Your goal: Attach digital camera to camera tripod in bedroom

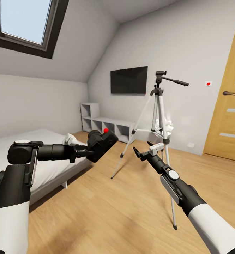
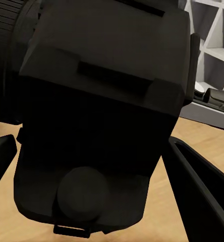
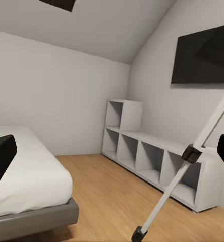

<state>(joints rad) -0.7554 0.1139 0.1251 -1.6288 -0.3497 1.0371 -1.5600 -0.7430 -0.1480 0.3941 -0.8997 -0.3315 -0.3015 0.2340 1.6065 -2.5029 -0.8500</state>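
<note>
The matte-black digital camera (image 1: 102, 141) with its red button (image 1: 106, 130) hangs in the air over the bed's foot corner, my left gripper (image 1: 89, 152) shut on it. From the left wrist the camera body (image 2: 102, 101) looms large between the two fingers (image 2: 205, 194). The camera tripod (image 1: 160, 106) stands upright on the wood floor to the camera's right, its black head and pan handle (image 1: 174, 81) above camera height. My right gripper (image 1: 143, 149) is open, holding nothing, just in front of the tripod's legs. One tripod leg (image 3: 185, 169) crosses the right wrist view.
A grey bed (image 1: 43, 165) lies at the left, a low white cube shelf (image 1: 107, 125) stands against the far wall under a wall TV (image 1: 128, 80). A wooden door (image 1: 230, 106) is at the right. A small white object (image 1: 168, 127) sits behind the tripod.
</note>
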